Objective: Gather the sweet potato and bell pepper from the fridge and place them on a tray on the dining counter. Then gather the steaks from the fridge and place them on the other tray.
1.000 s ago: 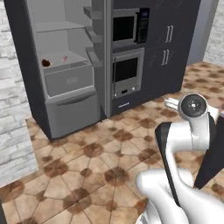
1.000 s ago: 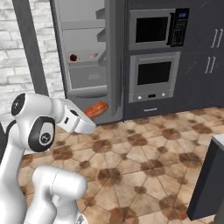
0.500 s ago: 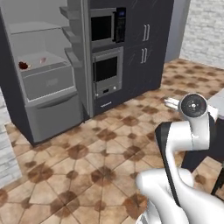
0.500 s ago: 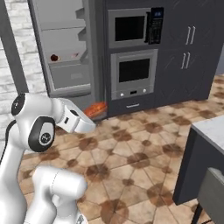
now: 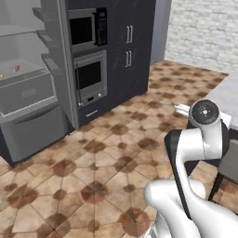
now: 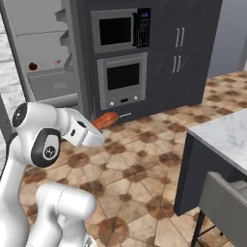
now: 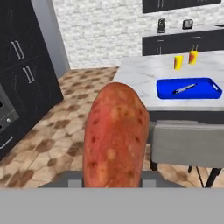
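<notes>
- Hand view: no writing or label can be read anywhere.
- Pincer (image 7: pixel 114 183) grasps the sweet potato (image 7: pixel 116 138), roughly level, with the blue tray (image 7: pixel 189 89) on the dining counter (image 7: pixel 140 76) beyond.

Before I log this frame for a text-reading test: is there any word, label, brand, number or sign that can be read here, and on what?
No readable text anywhere.
microwave: its control panel is a blur of light marks, too small to read.
oven: no legible marking.
blue tray, two yellow containers on the dining counter, sweet potato: no lettering visible.
</notes>
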